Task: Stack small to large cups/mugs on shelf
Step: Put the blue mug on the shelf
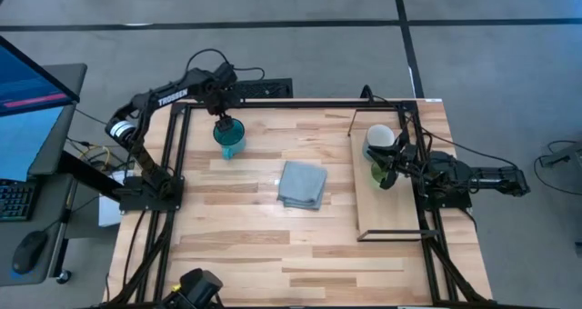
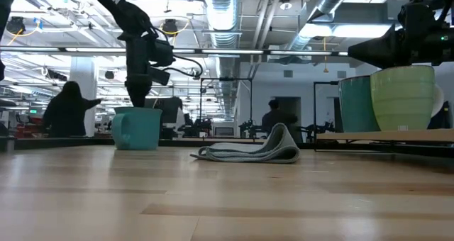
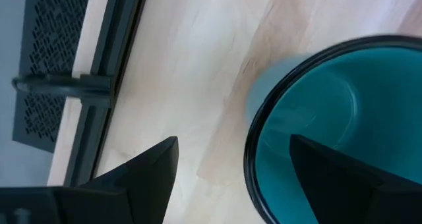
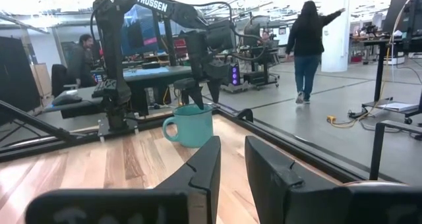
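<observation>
Three mugs sit on a slatted wooden tabletop (image 1: 264, 245) and a raised shelf in an open workshop. Left gripper (image 1: 225, 121) is spread, straddling the teal mug's (image 1: 229, 140) rim. Right gripper (image 1: 394, 161) is narrowed over the green mug (image 1: 379, 174) on the shelf (image 1: 386, 209), grip hidden. White-lined teal mug (image 1: 378, 137) stands just behind.

i'm looking into a big open robotics lab: exposed ducts (image 2: 227, 7) and strip lights overhead, polished concrete floor (image 4: 316, 112), more rigs and benches (image 2: 234, 131) behind, people (image 4: 306, 43) walking about, a monitor (image 1: 27, 100) beside my table (image 1: 273, 245).
</observation>
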`<state>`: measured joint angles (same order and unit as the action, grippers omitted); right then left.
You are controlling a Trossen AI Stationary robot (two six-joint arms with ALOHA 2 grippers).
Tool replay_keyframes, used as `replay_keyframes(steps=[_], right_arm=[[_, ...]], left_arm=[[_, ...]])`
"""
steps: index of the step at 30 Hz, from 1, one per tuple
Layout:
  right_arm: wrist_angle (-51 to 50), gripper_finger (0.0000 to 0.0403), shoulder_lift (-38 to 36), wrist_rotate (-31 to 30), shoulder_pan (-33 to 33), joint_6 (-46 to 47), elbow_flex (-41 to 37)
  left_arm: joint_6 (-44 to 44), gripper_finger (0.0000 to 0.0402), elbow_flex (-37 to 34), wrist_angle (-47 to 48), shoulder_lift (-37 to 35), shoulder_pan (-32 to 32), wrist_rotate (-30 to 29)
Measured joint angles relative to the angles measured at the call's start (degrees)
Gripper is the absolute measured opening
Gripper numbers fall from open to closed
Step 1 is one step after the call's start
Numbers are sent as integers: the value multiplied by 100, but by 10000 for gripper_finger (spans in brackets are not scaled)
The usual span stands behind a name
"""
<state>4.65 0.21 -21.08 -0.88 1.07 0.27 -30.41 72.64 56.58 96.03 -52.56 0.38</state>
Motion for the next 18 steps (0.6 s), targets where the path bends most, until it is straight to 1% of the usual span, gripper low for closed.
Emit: replay_keyframes(steps=[4, 7, 10, 12, 14, 18], right_arm=[[-12, 93, 0, 0, 2, 1, 0], [-14, 93, 0, 0, 2, 1, 0], [-25, 93, 0, 0, 0, 1, 0], [-34, 93, 0, 0, 1, 1, 0], [-38, 93, 0, 0, 0, 1, 0], [-36, 93, 0, -22, 1, 0, 0]], left_arm=[[-71, 281, -11, -102, 0, 113, 9], [-290, 281, -14, -92, 87, 202, -41], [-561, 269, -15, -63, 277, 314, -543], [-672, 250, -17, -45, 433, 358, -776], [-768, 222, -17, -55, 554, 403, -865], [-887, 150, -17, -87, 629, 431, -857]])
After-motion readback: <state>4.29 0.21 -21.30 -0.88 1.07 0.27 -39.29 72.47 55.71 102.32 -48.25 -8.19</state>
